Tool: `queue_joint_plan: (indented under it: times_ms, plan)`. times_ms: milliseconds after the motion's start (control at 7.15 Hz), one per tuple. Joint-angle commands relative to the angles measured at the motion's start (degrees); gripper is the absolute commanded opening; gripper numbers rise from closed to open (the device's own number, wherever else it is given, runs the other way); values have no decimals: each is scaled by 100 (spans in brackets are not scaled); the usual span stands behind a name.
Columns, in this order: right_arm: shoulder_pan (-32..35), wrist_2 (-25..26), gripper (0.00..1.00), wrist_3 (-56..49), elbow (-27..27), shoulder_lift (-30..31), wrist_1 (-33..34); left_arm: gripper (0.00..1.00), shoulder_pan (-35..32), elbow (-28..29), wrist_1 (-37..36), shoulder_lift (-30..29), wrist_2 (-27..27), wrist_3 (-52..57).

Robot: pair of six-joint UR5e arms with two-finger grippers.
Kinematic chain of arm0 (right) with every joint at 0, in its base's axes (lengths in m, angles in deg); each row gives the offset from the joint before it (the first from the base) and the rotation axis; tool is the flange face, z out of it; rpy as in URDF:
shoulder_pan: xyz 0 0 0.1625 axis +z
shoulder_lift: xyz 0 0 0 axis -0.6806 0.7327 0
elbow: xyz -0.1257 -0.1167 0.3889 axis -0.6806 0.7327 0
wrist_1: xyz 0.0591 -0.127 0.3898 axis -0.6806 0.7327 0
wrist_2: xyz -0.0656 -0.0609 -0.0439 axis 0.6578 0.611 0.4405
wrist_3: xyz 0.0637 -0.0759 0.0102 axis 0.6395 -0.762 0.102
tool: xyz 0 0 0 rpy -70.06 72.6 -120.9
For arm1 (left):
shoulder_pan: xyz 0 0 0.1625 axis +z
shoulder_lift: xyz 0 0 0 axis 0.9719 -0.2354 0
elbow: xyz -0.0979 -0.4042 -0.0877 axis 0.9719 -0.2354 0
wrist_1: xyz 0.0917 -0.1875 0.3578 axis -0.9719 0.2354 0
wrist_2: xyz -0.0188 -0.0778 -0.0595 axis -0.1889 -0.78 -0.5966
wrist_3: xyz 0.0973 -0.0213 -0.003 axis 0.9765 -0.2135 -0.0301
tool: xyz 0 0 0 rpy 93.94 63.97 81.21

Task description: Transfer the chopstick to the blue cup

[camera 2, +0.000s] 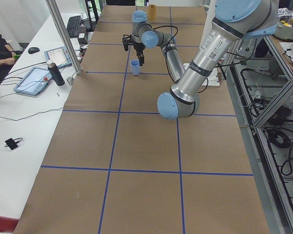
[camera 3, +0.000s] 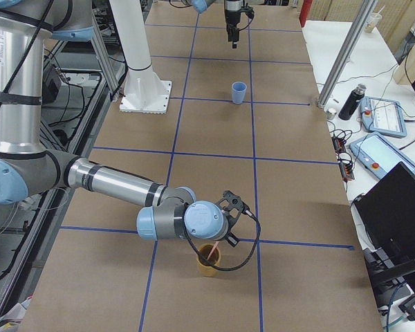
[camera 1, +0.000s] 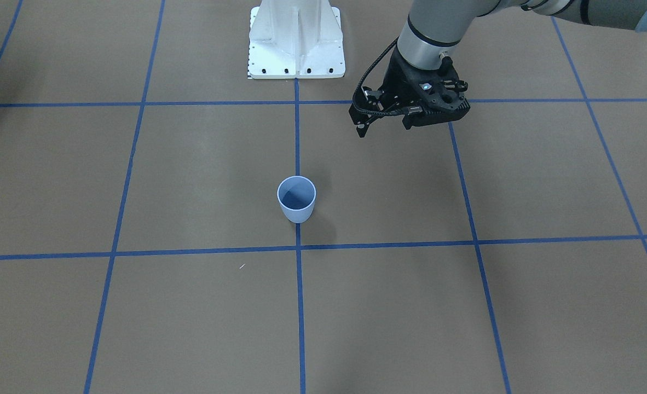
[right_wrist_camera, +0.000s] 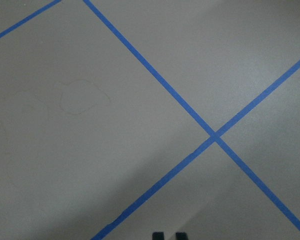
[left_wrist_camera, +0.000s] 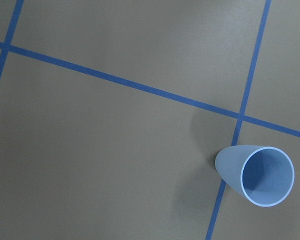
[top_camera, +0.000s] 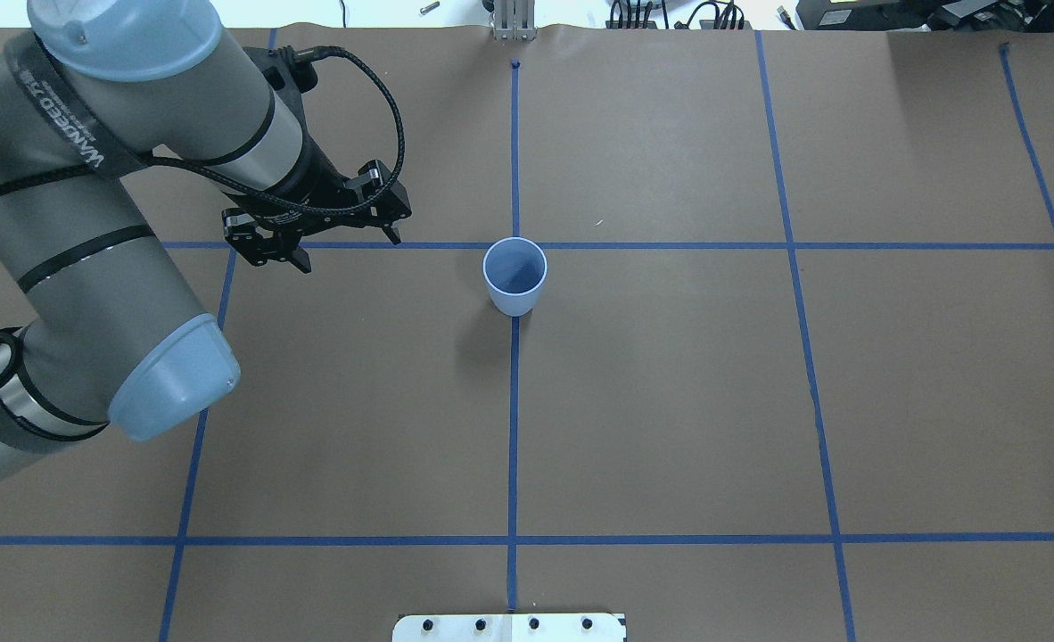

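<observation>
The blue cup point(top_camera: 515, 278) stands upright and empty at the middle of the table; it also shows in the front view point(camera 1: 296, 200) and in the left wrist view point(left_wrist_camera: 257, 175). My left gripper point(top_camera: 347, 250) hangs above the table beside the cup, jaws spread and empty. A pink chopstick point(camera 3: 211, 251) stands in an orange cup point(camera 3: 209, 263) at the table's far right end. My right gripper point(camera 3: 225, 232) sits right over that cup, and the stick reaches up to it. Its fingertips point(right_wrist_camera: 158, 235) stand close together at the bottom edge of the right wrist view.
Blue tape lines grid the brown table point(top_camera: 670, 401). The white robot base point(camera 1: 296, 41) stands at the table's near edge. A black bottle point(camera 3: 350, 102) and tablets point(camera 3: 383, 114) lie on the side bench beyond the table.
</observation>
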Motion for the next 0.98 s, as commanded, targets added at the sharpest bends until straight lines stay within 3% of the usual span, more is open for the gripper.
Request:
queue_joint_plan:
  times_ms: [0, 419, 839]
  plan:
    - [391, -60, 0, 29, -29, 18, -9, 98, 0, -16, 0, -11, -7, -1]
    - [639, -60, 0, 56, -318, 17, 52, 98, 0, -16, 0, -12, -16, -54]
    - [1007, -358, 0, 835, -739, 18, 70, 98, 18, 37, 9, -3, -16, -54]
